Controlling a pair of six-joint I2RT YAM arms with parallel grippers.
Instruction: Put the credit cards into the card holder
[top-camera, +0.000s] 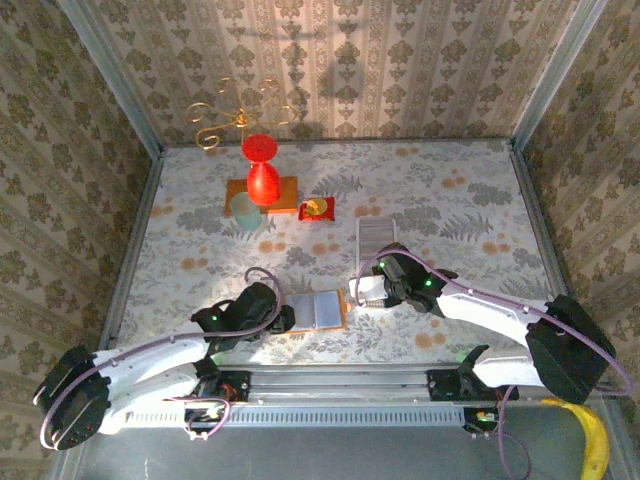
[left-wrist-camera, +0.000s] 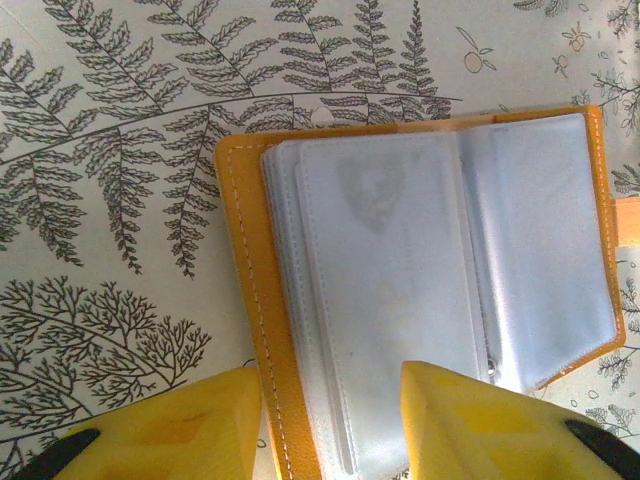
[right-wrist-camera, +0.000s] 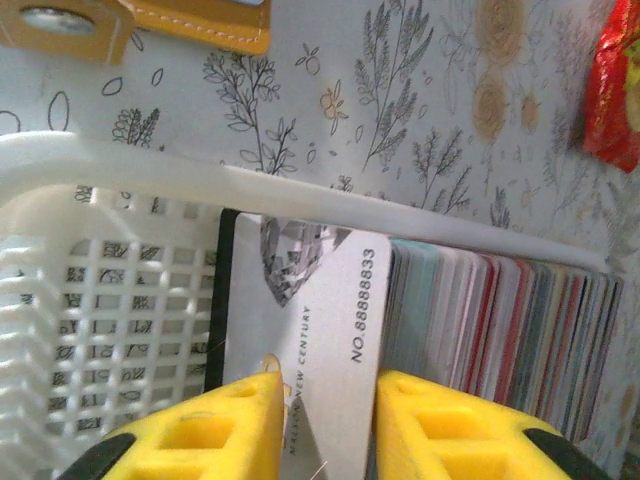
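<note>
Red vase (top-camera: 261, 172) was stood on orange mat (top-camera: 286, 195), teal cup (top-camera: 245, 211) touching it. Red packet (top-camera: 318, 208) was laid beside. Gold wire ornament (top-camera: 235, 115) was placed behind. Banana (top-camera: 592, 440) was seen at near right corner.

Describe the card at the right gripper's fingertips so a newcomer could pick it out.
Find the white mesh basket and the row of cards standing in it. The card sits at the row's left end, at the right gripper. It alone shows its face: silvery, with a diamond picture and NO.88888833 printed along it.

Left arm (top-camera: 150, 358) and right arm (top-camera: 495, 312) — white links, black joint housings, small green lights. Lilac cables (top-camera: 262, 269) loop alongside. Fingers (left-wrist-camera: 470, 420) — blocky yellow plastic, recessed pockets.
</note>
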